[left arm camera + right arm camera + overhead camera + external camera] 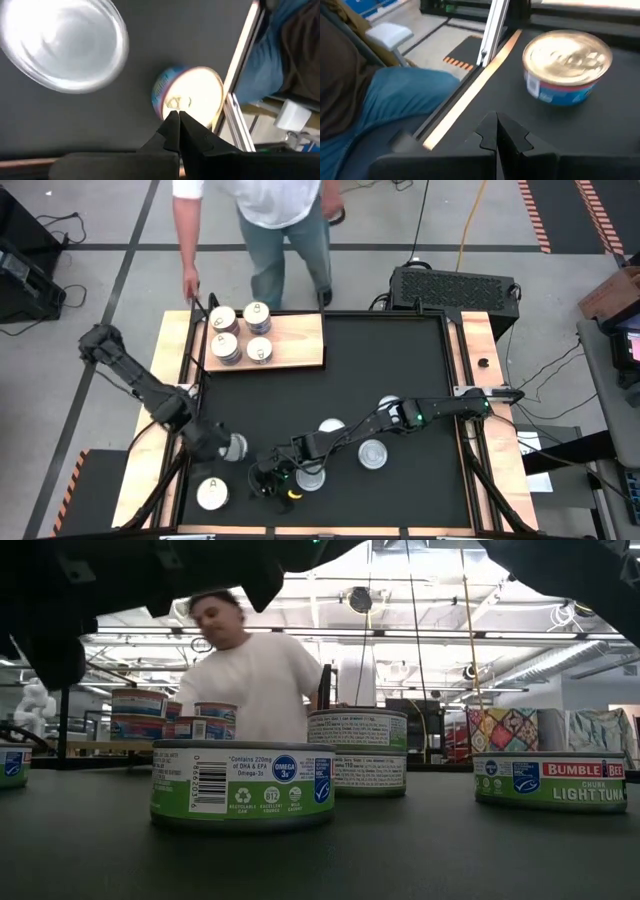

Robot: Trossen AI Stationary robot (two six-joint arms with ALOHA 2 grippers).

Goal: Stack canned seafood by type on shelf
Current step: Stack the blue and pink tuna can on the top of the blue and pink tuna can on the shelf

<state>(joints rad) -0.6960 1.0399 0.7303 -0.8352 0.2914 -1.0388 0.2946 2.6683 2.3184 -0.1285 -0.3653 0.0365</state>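
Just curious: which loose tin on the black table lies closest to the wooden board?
The tin beside the middle of the right forearm; the other loose tins lie farther from the board.

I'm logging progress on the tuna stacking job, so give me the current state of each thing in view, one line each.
Left tool: shut, empty, over the near-left mat.
Right tool: shut, empty, low over the near edge.
Shelf: flat at the far left, carrying at least five cans.
Cans on shelf: upright, grouped; the low view shows at least one two-high stack.
Loose cans: upright, scattered on the mat, one stacked on another.
Person: standing beyond the shelf.
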